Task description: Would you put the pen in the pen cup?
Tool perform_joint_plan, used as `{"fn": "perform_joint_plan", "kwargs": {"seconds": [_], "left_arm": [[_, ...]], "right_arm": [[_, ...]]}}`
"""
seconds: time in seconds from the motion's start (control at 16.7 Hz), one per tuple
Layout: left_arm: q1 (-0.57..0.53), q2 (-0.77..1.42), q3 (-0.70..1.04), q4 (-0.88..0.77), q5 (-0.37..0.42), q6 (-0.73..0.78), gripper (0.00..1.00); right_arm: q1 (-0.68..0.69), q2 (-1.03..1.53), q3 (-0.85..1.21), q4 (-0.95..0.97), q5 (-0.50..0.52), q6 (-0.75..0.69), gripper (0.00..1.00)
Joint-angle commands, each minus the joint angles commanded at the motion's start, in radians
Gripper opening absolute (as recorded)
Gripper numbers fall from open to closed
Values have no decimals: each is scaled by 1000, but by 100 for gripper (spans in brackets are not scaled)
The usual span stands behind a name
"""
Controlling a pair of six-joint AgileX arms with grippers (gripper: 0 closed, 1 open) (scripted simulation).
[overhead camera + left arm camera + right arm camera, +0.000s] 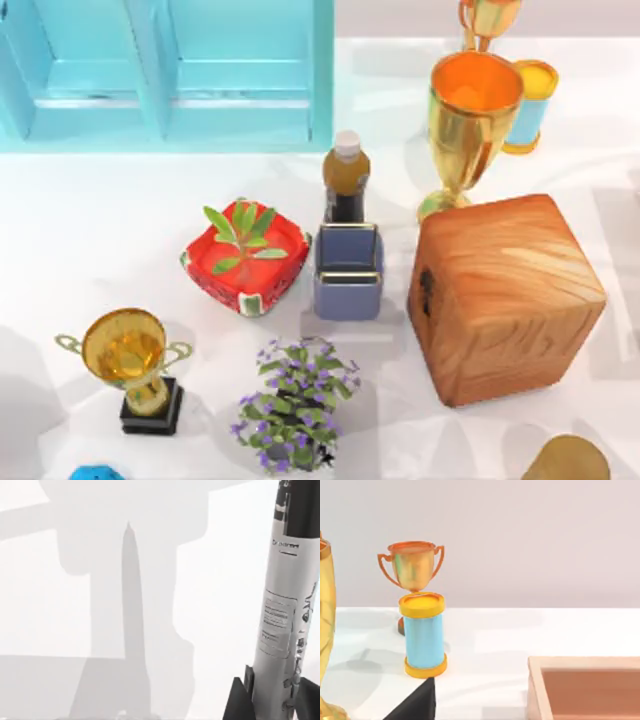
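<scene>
The left gripper [272, 692] pinches the pen [290, 595], which rises upright from its fingers above the white surface [60, 605].

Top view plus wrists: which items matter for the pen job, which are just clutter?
Job: pen, gripped by left gripper; pen cup.

Clutter: brown bottle, red plant pot, gold goblet, wooden box, trophy, flowers, blue-yellow canister, blue cabinet.

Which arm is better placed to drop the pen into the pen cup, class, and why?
Left. The left end effector grips the pen; the right arm faces the blue canister, not the pen cup.
</scene>
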Motion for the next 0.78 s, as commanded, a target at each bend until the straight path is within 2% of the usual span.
{"fn": "perform_joint_plan", "kwargs": {"seconds": [0.42, 0.78], "left_arm": [[193, -188, 42, -281, -2, 156, 0], [248, -166, 12, -375, 0, 199, 0]], "right_arm": [[0, 0, 0, 0, 0, 0, 100], [0, 0, 0, 0, 0, 0, 100]]}}
